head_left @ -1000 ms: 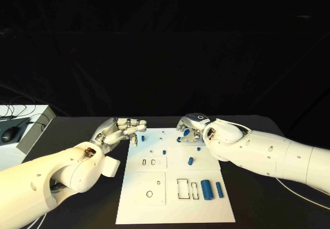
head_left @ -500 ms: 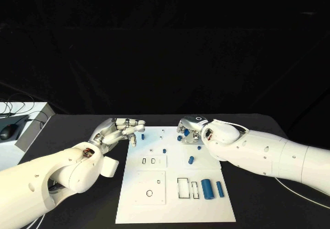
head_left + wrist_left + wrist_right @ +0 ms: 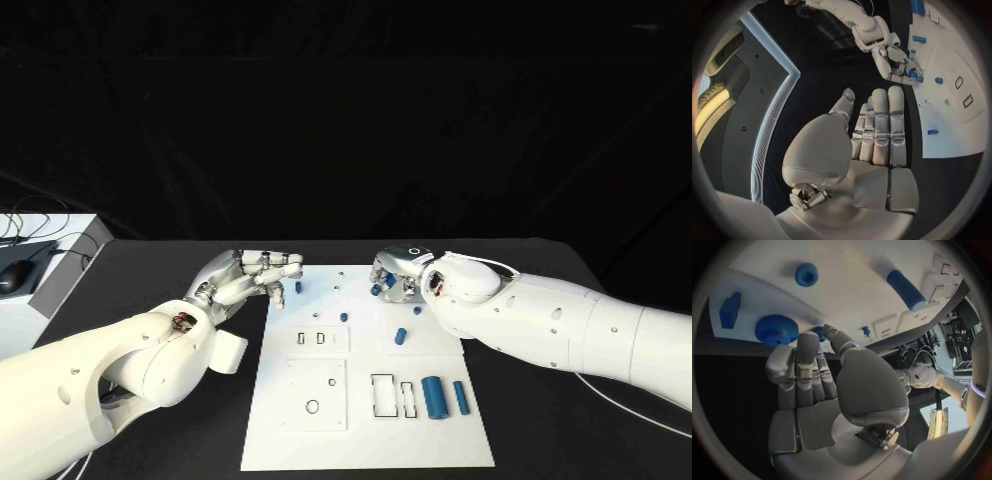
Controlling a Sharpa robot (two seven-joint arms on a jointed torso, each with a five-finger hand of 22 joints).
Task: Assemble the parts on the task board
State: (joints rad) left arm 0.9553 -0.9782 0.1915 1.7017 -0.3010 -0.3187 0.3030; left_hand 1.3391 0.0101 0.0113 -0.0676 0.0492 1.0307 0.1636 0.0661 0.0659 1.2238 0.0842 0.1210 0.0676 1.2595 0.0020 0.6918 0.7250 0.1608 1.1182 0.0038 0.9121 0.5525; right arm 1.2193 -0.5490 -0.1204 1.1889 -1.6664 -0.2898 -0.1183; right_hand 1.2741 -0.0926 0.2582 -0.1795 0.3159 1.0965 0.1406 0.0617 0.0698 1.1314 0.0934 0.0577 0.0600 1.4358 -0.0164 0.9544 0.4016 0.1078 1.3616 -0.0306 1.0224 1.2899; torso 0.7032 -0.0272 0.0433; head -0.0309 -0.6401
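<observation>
The blue toothed plastic gear (image 3: 776, 330) is best gripped by its rim, since the right hand (image 3: 400, 275), fingers apart, holds nothing.

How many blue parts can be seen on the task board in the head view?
8 on the task board: two cylinders near right, one mid-right, one beside it, one centre, one far left, two at the right hand. More may be hidden.

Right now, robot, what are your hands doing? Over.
Left hand empty, fingers curled, at the task board's left edge. Right hand over the far right corner, fingers at a blue gear, grip unclear. Nothing in the way. Over.
</observation>
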